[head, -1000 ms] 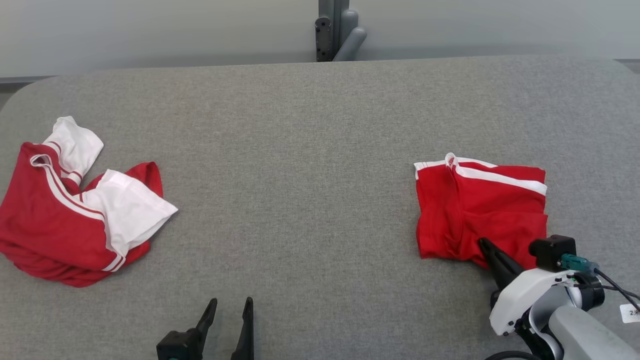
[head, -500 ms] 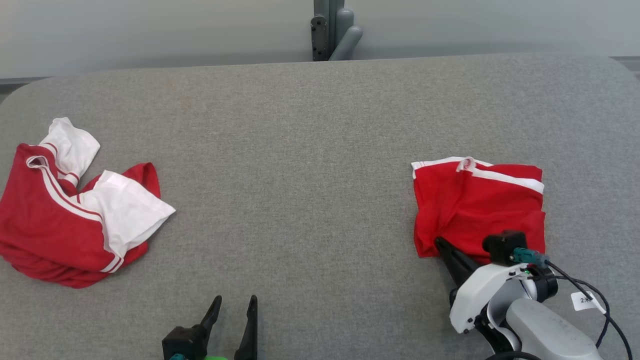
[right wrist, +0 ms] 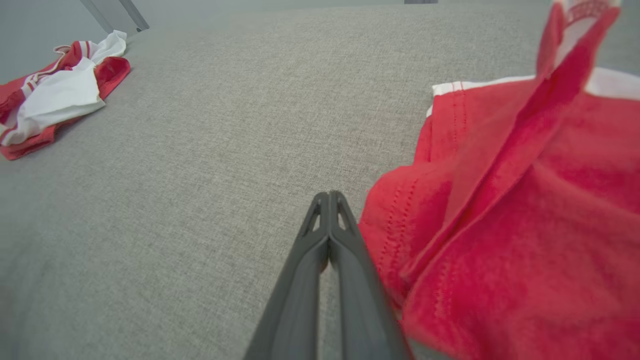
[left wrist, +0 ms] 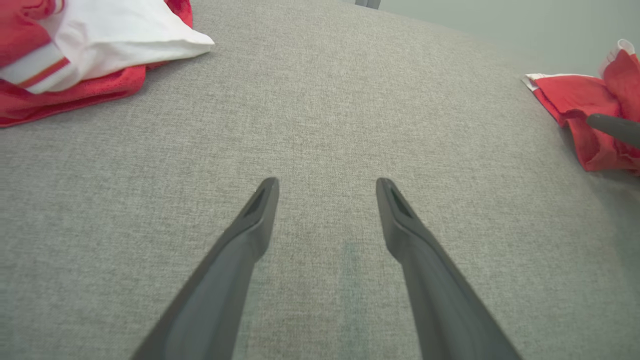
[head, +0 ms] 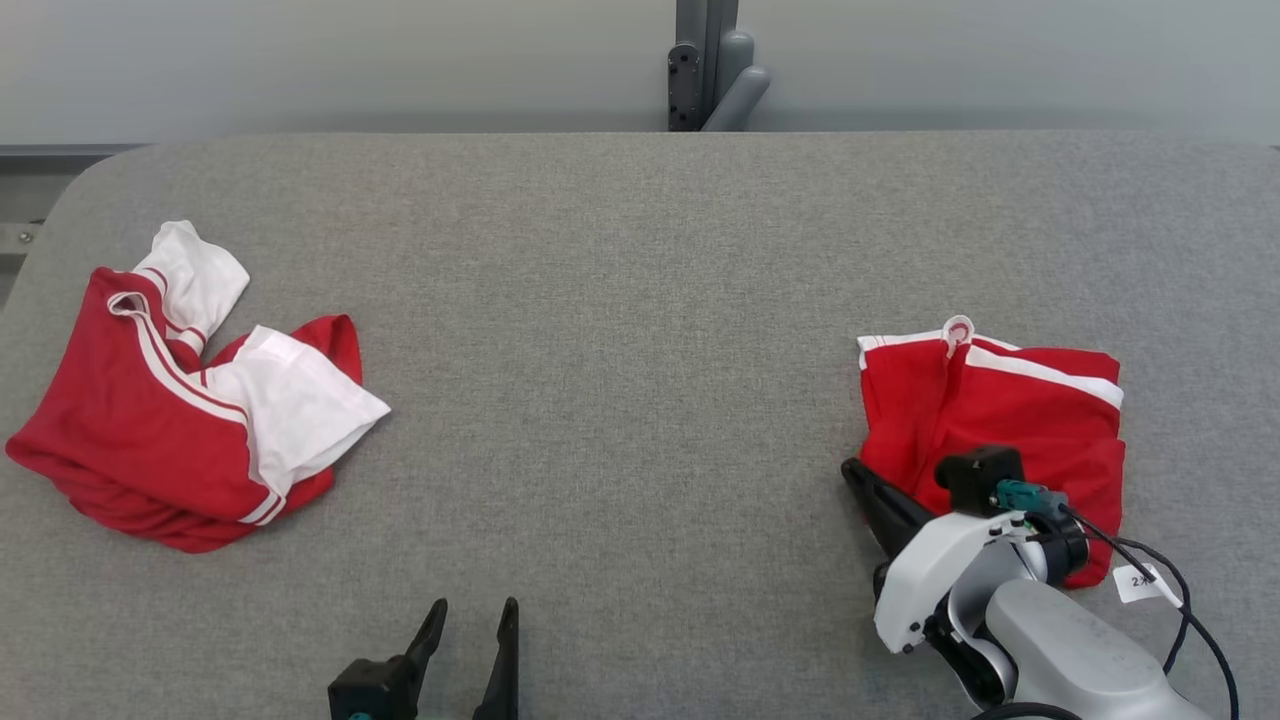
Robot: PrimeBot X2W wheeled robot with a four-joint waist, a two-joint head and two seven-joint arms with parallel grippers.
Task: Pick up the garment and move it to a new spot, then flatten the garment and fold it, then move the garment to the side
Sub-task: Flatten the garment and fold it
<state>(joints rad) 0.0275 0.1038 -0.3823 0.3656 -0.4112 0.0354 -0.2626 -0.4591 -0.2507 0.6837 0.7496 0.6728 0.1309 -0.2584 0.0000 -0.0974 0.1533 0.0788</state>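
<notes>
Two garments lie on the gray cloth-covered table (head: 620, 350), well apart with bare surface between them. At the right, toward the near side, sits the folded red garment (head: 1010, 410), a white band along its far edge and a small loop standing up from that band. At the left lies a crumpled red-and-white garment (head: 150, 420), unfolded, with white panels turned up.

The right gripper (head: 852, 468) has its two fingers pressed together with nothing between the tips; they lie low at the folded garment's near left corner, the red fabric just against their right side. A black cable (head: 1190, 600) with a white tag (head: 1140, 583) trails from that wrist over the garment's near right corner.

The left gripper (head: 474, 606) is at the near edge, left of centre, jaws spread and empty over bare table.

A gray post (head: 705, 70) stands behind the table's far edge, at the middle.
</notes>
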